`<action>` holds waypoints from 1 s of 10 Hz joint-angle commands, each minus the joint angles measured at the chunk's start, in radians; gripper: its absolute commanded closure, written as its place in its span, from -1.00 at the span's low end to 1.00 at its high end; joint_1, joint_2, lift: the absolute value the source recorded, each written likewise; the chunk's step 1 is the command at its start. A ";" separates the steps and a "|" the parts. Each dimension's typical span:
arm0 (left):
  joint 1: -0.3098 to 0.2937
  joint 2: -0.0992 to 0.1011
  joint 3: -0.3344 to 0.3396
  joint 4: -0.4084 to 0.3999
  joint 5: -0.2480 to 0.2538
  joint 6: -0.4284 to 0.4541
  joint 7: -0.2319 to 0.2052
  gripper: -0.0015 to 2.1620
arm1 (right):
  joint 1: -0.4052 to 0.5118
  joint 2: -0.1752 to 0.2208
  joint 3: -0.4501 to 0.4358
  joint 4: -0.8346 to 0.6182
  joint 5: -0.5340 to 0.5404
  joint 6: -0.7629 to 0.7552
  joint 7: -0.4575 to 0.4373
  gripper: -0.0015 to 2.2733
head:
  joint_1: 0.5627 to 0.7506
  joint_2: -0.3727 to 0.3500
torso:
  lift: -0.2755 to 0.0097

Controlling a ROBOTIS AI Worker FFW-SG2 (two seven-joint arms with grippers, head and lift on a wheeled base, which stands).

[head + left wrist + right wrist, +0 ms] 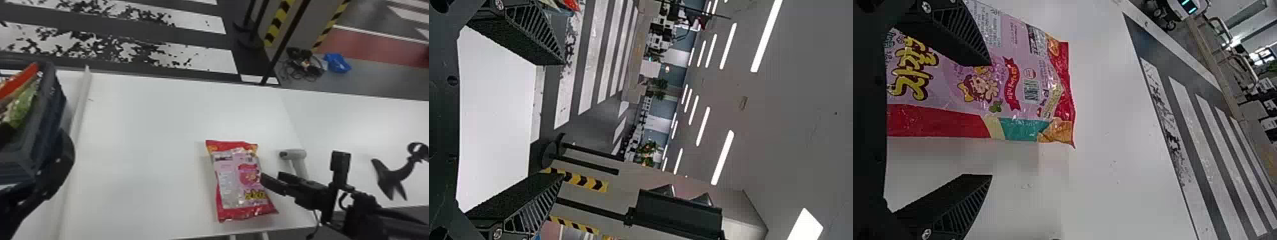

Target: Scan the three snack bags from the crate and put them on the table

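Observation:
A pink and red snack bag (237, 178) lies flat on the white table (143, 127), its printed back and barcode facing up. At the bag's right edge is my right gripper (271, 180); in the right wrist view the gripper (989, 120) stands open, one finger over the snack bag (1023, 85) and the other over bare table. The dark crate (48, 111) at the far left holds red and green packages (20, 105). My left arm's gripper (63, 153) is beside the crate's near side. In the left wrist view the left gripper (562, 119) is open, nothing between its fingers.
A light grey handheld scanner (295, 155) lies just right of the bag, behind the right gripper. Farther right rests a black curved stand (397, 174). A raised white strip (78, 105) runs along the table between crate and bag.

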 commanded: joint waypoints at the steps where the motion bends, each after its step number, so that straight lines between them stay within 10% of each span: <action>1: 0.001 0.000 -0.001 0.001 -0.007 0.002 0.000 -0.93 | -0.005 0.000 0.026 0.015 0.011 -0.002 0.003 -0.93 | 0.41 -0.67 | 0.28; 4: -0.001 -0.003 -0.003 0.004 -0.016 0.002 0.002 -0.93 | -0.008 -0.008 0.061 0.023 0.014 0.010 0.009 -0.91 | 0.41 -0.60 | 0.28; 5: -0.003 -0.003 -0.003 0.006 -0.017 0.002 0.002 -0.93 | -0.017 -0.016 0.078 0.032 0.023 0.019 0.019 -0.56 | 0.41 -0.59 | 0.28; 6: -0.003 -0.002 -0.003 0.004 -0.016 0.002 0.002 -0.93 | -0.028 -0.014 0.086 0.040 0.031 0.035 0.025 0.59 | 0.41 -0.56 | 0.28; 7: -0.003 -0.002 -0.001 0.004 -0.016 0.002 0.002 -0.93 | -0.031 -0.014 0.084 0.043 0.023 0.041 0.029 0.94 | 0.41 -0.54 | 0.28; 10: -0.003 -0.002 -0.001 0.003 -0.016 0.002 0.002 -0.93 | -0.009 -0.010 0.050 0.007 -0.034 0.035 0.036 0.97 | 0.41 -0.51 | 0.28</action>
